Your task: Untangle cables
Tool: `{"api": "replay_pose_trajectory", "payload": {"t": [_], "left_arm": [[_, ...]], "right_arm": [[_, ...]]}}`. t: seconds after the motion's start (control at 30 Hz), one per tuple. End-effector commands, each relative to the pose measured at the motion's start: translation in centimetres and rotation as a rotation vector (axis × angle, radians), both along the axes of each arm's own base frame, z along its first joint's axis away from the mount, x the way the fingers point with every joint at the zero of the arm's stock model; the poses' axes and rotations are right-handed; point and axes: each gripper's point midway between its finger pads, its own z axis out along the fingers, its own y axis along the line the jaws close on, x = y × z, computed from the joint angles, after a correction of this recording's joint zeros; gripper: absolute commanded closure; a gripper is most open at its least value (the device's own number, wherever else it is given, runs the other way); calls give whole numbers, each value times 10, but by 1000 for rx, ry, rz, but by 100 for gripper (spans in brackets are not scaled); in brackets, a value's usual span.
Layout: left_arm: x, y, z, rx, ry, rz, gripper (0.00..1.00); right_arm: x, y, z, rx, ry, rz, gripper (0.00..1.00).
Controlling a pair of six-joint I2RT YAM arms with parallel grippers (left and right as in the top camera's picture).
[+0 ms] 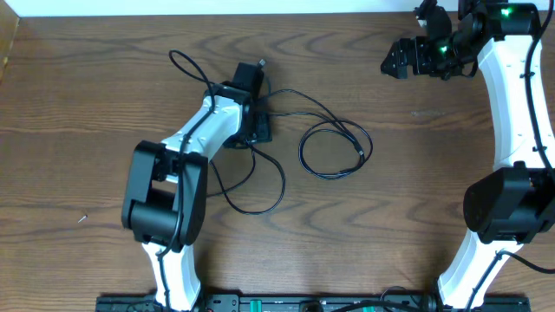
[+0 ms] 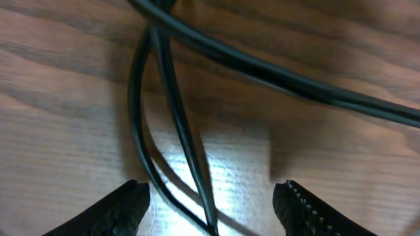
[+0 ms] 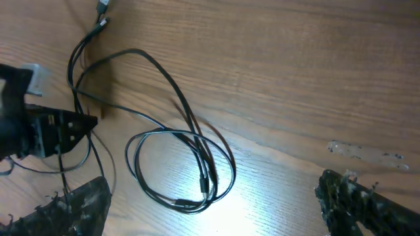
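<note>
Black cable point(image 3: 205, 178) lay loose on table point(image 1: 87, 104): loop at frame centre, strands running left under left arm point(image 1: 212, 126). Left jaws open, low over table, two strands between fingertips point(image 2: 125, 206), not gripped. Left arm extended toward upper centre-left. Right jaws open, empty, at upper right, well apart from cable. Right arm point(image 1: 507, 95) stretched up right edge.
</note>
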Motion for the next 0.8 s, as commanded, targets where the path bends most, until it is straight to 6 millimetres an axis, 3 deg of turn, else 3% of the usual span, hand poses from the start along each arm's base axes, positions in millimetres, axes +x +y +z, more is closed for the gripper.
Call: {"api": "replay_pose_trajectory", "payload": {"t": [0.0,0.43,0.53,0.63,0.77], "left_arm": [[-2,8,-12,45,18,16,34],[-3,11,-23,65,38,17,47],[-3,11,-24,64,37,17,61],[-3,11,-24,64,34,17,92],[5,9,-11,65,-3,-48,93]], "right_arm": [[-4,8,4,-4,-11,26,3],[-4,8,4,-4,-11,26,3],[-4,8,4,-4,-11,26,3],[-4,8,4,-4,-12,26,3],[-3,8,5,-4,-15,26,3]]}}
